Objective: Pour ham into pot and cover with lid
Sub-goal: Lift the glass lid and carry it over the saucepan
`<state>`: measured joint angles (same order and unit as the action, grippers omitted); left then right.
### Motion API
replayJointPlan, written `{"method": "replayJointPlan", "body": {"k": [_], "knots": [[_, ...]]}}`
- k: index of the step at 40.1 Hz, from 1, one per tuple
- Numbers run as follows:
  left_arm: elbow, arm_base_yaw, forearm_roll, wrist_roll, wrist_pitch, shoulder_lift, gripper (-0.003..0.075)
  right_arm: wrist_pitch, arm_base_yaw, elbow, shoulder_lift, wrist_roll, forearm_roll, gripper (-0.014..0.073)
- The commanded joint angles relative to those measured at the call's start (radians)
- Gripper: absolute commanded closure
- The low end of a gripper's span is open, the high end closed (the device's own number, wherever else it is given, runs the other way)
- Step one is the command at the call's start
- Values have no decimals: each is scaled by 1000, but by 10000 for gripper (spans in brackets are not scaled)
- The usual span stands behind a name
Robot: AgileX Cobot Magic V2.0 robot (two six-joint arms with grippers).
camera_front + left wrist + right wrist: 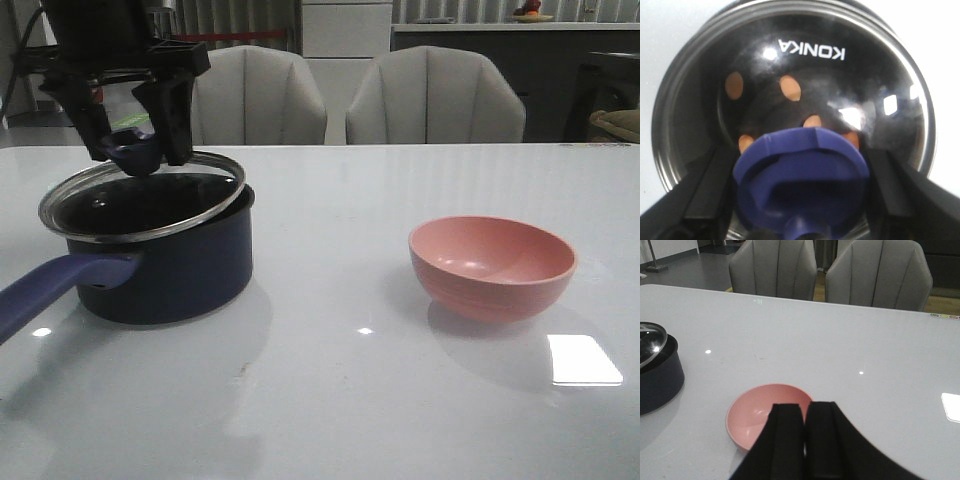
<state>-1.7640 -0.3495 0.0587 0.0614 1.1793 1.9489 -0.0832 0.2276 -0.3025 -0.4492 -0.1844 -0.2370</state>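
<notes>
Front view: the left gripper [140, 135] stands over the pot [165, 255], its two fingers placed either side of the knob of the lid [142, 196]; whether they press on the knob cannot be told from here. The lid sits tilted, its far right edge raised above the pot rim, so it is not yet seated. The pot handle [55, 290] points toward the near left. The pink bowl [492, 264] stands well apart on the right and appears empty. Left wrist view: the knob [801, 180] fills the space between the black fingers [695, 200], which lie close against both its sides; the grip appears closed on it, though contact is partly hidden. Through the glass of the lid, several orange slices of ham [790, 87] lie on the black pot floor, so the pouring looks complete. Right wrist view: the right gripper [805, 440] is held back on the near side of the bowl with its fingers pressed together, holding nothing. To finish well, centre the lid over the rim, lower it until level all round, and only then release the knob; a release while tilted could let the lid slide off
</notes>
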Motion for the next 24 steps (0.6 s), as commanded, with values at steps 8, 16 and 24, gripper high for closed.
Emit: {"method": "replayJointPlan", "body": {"k": [8,16,24], "knots": [[-37,-7,20,0,-99,-53,197,83,1,-30,-5,-10,2,433],[-37,-7,20,0,-105,-44,197,83,1,-30,-5,-10,2,433],[-37,-7,20,0,-105,-36,197,83,1,-30,-5,-10,2,433]]}}
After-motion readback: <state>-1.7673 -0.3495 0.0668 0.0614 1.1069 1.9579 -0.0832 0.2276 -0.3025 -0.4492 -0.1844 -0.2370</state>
